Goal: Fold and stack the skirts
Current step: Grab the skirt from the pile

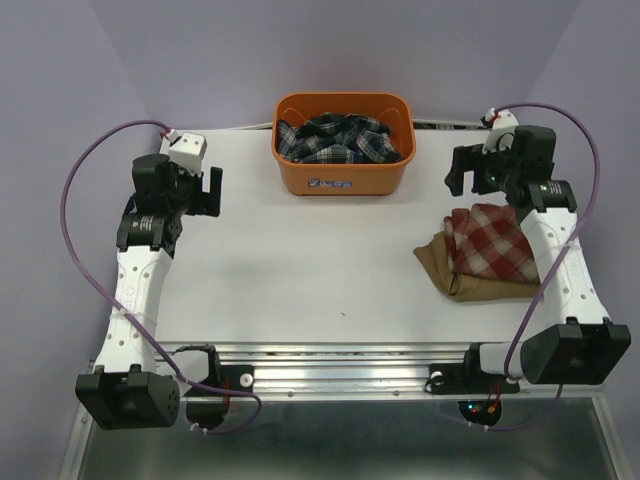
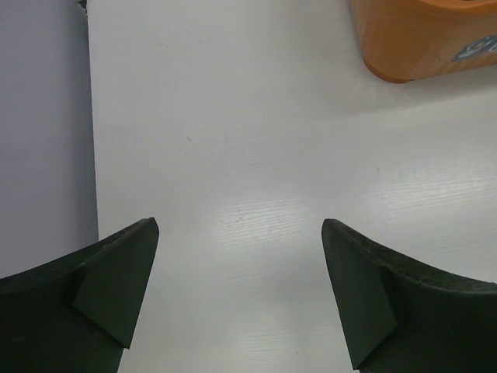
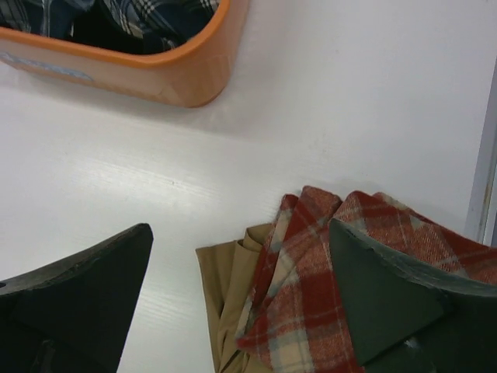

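One white tabletop (image 1: 300, 280) carries everything, and its middle is mostly bare, which leaves room for folding. At its far edge stands the orange plastic basket (image 1: 343, 180). Bunched inside it lies the navy-green-white plaid skirt (image 1: 340, 138), unfolded, so it looks like the one garment left to do. On the right side the tan skirt (image 1: 445, 262) lies folded on the tabletop with the red-and-white plaid skirt (image 1: 492, 240) folded on top of it. The upper one sits slightly back, so a tan margin shows along the left and near edges; this pile is evidently the stack. The right tool (image 3: 241, 233) hovers just beyond the pile's far corner, between pile and basket, its fingers spread and holding nothing. The left tool (image 2: 241, 233) hangs over bare tabletop on the left, likewise spread wide and empty.
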